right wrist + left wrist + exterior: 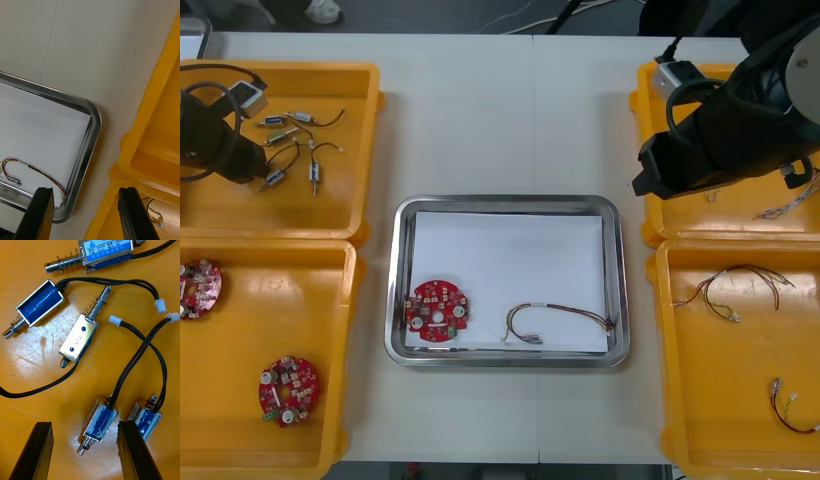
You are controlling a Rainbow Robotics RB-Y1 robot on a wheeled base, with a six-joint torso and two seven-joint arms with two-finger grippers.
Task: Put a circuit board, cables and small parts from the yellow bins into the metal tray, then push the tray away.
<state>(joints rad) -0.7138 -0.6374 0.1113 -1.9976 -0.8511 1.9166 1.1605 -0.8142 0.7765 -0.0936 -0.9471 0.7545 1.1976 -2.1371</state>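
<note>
Left gripper (85,452): positioned low over the upper-left bin (340,205), at the upper left of the front frame; its fingers are spread wide and nothing is gripped.
Small metal parts (314,178): scattered with their black leads on that bin's floor; one part (98,422) is seen lying between the open fingers, and a second just beside one finger.
Right gripper (86,215): positioned above the desk (480,110), between a corner of the tray and the right-hand bins (157,108); its fingers are set wide apart and nothing is carried.
Metal tray (506,203): placed at centre frame between the bins, white inside.
Circuit board (437,311): laid in the tray's lower-left corner.
Red and yellow cable (555,322): laid in the tray's lower right, apart from the board.
Spare boards (289,390): two are seen in the lower-left bin (240,440).
Other cables (735,285): seen in the lower-right bin (700,440).
</note>
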